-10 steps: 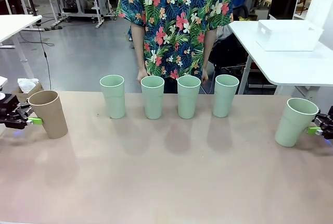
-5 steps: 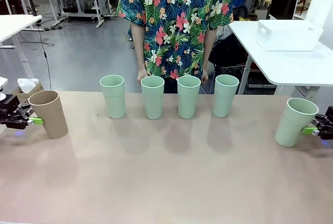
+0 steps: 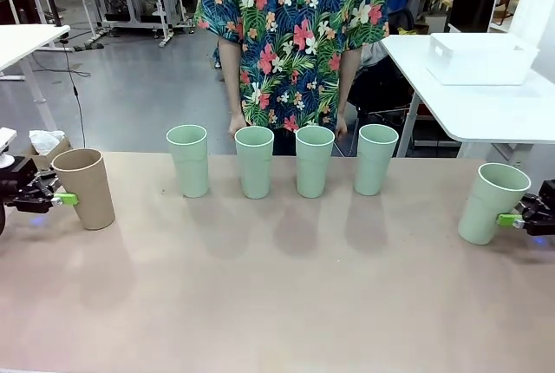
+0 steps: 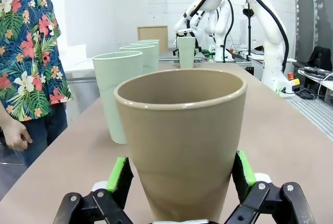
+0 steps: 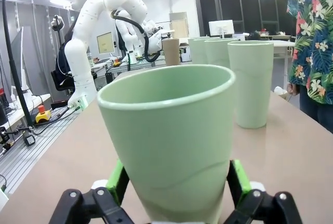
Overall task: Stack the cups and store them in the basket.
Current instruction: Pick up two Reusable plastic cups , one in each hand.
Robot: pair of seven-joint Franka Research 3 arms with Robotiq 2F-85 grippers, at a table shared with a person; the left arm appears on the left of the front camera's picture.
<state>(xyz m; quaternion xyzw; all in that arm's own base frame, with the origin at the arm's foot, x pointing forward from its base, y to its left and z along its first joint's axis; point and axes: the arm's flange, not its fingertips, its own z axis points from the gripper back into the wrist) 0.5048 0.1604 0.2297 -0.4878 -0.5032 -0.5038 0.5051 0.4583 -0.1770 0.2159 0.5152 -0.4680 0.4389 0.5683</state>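
At the left end of the table [image 3: 277, 304], front view, the tan cup [image 3: 84, 187] stands mouth-up with my left gripper [image 3: 62, 199] open low around it. Far right, the right gripper [image 3: 512, 219] is open around the upright mint cup [image 3: 491, 203]. Both grippers have edged inward. Left wrist view: the tan cup sits between the open pads [image 4: 118, 174]. Right wrist view: the mint cup, likewise between open pads.

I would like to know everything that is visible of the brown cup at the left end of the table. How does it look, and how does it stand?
The brown cup is a tall, tapered tumbler of matte tan plastic, widest at its open mouth. It is mouth up and stands upright, near the left edge of the table, apart from the row of green cups. The left gripper is open around its lower half, with one green pad on each side.
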